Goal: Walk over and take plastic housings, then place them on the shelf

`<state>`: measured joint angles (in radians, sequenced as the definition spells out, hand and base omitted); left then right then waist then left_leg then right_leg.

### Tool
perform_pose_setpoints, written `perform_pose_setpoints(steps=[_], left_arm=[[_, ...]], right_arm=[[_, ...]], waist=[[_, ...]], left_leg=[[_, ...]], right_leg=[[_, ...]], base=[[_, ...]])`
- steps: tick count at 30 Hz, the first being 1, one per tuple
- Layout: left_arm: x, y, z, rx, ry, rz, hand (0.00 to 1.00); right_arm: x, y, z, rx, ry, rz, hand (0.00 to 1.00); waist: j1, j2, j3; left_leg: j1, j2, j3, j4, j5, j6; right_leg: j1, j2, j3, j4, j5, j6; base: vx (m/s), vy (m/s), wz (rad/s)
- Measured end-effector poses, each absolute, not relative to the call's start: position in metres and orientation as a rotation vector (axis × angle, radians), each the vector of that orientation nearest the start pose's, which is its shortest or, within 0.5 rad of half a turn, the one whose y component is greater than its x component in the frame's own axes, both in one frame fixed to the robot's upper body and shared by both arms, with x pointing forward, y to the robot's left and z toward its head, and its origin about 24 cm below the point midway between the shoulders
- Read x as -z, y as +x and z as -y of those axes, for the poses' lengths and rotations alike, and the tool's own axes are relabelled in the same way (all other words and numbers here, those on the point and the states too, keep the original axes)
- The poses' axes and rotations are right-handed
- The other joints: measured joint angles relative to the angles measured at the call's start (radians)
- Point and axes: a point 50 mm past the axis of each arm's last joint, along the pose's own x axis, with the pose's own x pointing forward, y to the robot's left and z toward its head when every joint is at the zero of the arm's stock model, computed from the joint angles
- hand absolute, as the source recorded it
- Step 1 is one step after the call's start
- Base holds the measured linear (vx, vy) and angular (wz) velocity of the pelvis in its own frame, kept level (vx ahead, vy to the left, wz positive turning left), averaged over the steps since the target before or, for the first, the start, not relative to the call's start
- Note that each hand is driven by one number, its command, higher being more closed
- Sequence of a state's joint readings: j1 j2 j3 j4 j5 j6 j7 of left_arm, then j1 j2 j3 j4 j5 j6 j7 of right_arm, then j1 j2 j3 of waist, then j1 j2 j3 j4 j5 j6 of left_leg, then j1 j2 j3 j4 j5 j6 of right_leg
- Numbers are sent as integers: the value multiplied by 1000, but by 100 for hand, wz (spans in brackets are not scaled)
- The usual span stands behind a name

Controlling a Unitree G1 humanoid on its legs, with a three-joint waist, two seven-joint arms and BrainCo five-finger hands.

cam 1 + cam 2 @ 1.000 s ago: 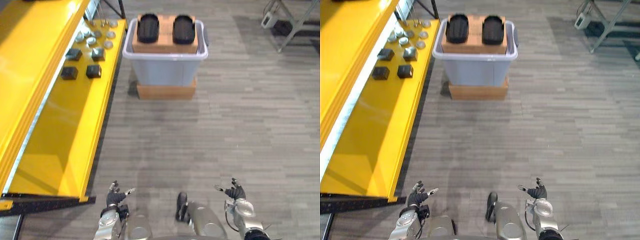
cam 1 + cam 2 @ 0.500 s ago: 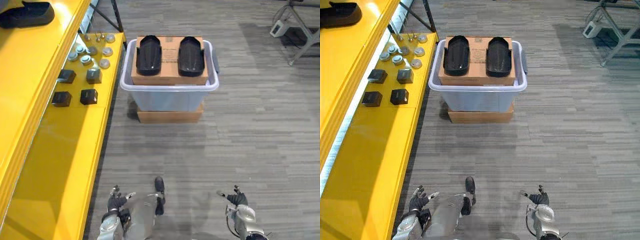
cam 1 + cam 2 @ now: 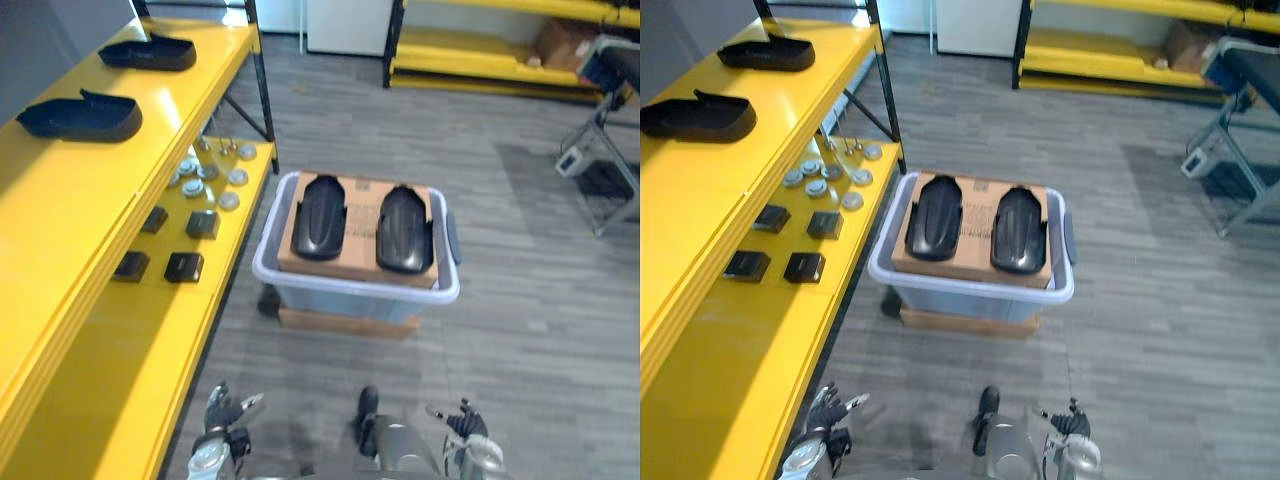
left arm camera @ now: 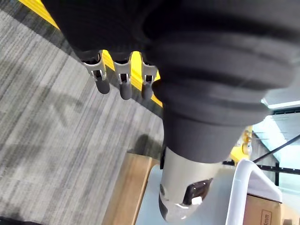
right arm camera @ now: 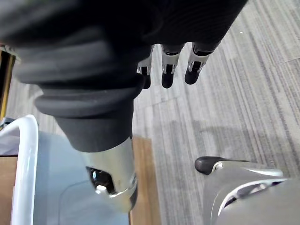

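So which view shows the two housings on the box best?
Right eye view: both housings lie whole near its middle, side by side on the box. The left eye view shows them much the same, a little further right. The wrist views catch the bin rim.

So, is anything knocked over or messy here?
Nothing stands out. Two black housings lie side by side, straight, on the cardboard box in the grey bin. Two other housings sit flat on the yellow shelf, and the small parts on the level below are in tidy groups.
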<state>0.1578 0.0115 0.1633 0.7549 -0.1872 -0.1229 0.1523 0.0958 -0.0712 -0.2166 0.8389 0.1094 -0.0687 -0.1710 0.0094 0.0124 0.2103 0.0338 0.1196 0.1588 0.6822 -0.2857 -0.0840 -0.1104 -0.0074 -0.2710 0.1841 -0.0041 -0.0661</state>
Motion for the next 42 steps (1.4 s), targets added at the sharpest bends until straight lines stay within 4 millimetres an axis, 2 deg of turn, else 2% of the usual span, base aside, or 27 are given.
perform_pose_setpoints(steps=[1,2,3,5,6,7,8,9,10,14,18,21,24,26,28,31,35,38,42], left_arm=[[130,127,-197,-443,-158,-774,0],[131,127,-196,-441,-160,-776,0],[132,124,-191,-430,-172,-788,0],[132,127,-189,-417,-180,-781,0],[131,128,-188,-415,-182,-779,0],[131,129,-188,-414,-185,-776,0],[131,131,-186,-408,-187,-774,0],[132,130,-184,-401,-187,-779,0],[133,129,-184,-397,-183,-789,0],[133,129,-188,-387,-158,-795,0],[135,125,-191,-387,-142,-812,0],[135,123,-200,-395,-119,-813,0],[135,117,-206,-405,-103,-824,0],[137,111,-206,-409,-100,-838,0],[138,107,-206,-410,-98,-848,0],[139,102,-206,-411,-97,-860,0],[140,100,-204,-400,-91,-866,0],[140,100,-202,-380,-81,-868,0],[140,100,-201,-370,-78,-868,0]], right_arm=[[133,130,222,473,47,-837,0],[132,131,220,473,53,-830,0],[129,135,221,477,59,-805,0],[128,137,222,480,63,-796,0],[128,137,223,487,65,-794,0],[128,137,224,490,66,-794,0],[128,136,225,497,67,-797,0],[128,134,229,506,61,-799,0],[130,131,228,507,62,-812,0],[135,121,218,503,88,-842,0],[134,120,221,512,83,-841,0],[129,123,236,581,106,-806,0],[101,135,277,692,61,-658,0],[71,149,304,743,-10,-518,0],[40,165,316,757,-57,-374,0],[10,184,313,741,-84,-222,0],[-16,214,291,651,-166,-93,0],[-26,231,281,610,-238,-60,0],[-26,250,274,592,-308,-89,0]], waist=[[5,6,3],[8,4,4],[6,-8,5],[8,-8,2],[9,-5,0],[8,-4,0],[9,5,-3],[7,18,-9],[8,24,-13],[7,-13,-29],[7,-19,-37],[7,-18,-38],[5,-8,-54],[3,-5,-57],[0,-10,-66],[0,-20,-71],[3,-23,-74],[5,-20,-73],[7,-17,-70]], left_leg=[[-64,78,32,157,-9,14],[-81,100,40,180,-10,16],[-109,108,36,100,-11,16],[-116,92,26,-46,-10,15],[-124,71,-10,-162,-7,11],[-127,56,-32,-214,-6,11],[-124,29,-82,-311,13,-6],[-118,17,-107,-381,73,-12],[-97,15,-95,-403,162,16],[-42,-37,-49,-465,155,41],[-16,-70,-22,-514,165,59],[8,-82,-17,-549,172,70],[18,-90,-9,-583,181,81],[30,-96,-2,-613,192,82],[33,-101,-2,-645,207,84],[33,-104,-2,-653,209,85],[23,-111,-3,-655,212,89],[8,-117,-16,-653,216,95],[-1,-123,-27,-653,220,100]], right_leg=[[45,37,0,-17,-16,-21],[64,44,0,-19,-16,-20],[101,42,11,-33,-31,-18],[123,38,39,-51,-35,-11],[126,30,55,-51,-40,-3],[126,24,62,-48,-42,1],[126,14,82,-45,-47,15],[126,14,96,-44,-50,28],[136,14,118,-44,-57,47],[156,-43,153,-61,-67,92],[163,-68,171,-96,-54,115],[177,-75,187,-120,-48,124],[171,-78,194,-129,-45,128],[167,-78,201,-137,-42,132],[156,-74,209,-140,-40,133],[156,-71,214,-164,-28,133],[157,-71,216,-196,-9,133],[156,-75,207,-214,1,135],[154,-80,194,-216,3,137]], base=[[273,-159,-8],[369,-176,-24],[276,-106,-23],[266,-22,-38],[238,65,-39],[237,131,-37],[202,171,-36],[244,227,-53],[193,196,-43],[136,183,-18],[88,115,-17],[45,44,-8],[26,22,-7],[15,24,-14],[6,4,-4],[7,9,-4],[0,0,0],[-26,-3,8],[-31,1,9]])
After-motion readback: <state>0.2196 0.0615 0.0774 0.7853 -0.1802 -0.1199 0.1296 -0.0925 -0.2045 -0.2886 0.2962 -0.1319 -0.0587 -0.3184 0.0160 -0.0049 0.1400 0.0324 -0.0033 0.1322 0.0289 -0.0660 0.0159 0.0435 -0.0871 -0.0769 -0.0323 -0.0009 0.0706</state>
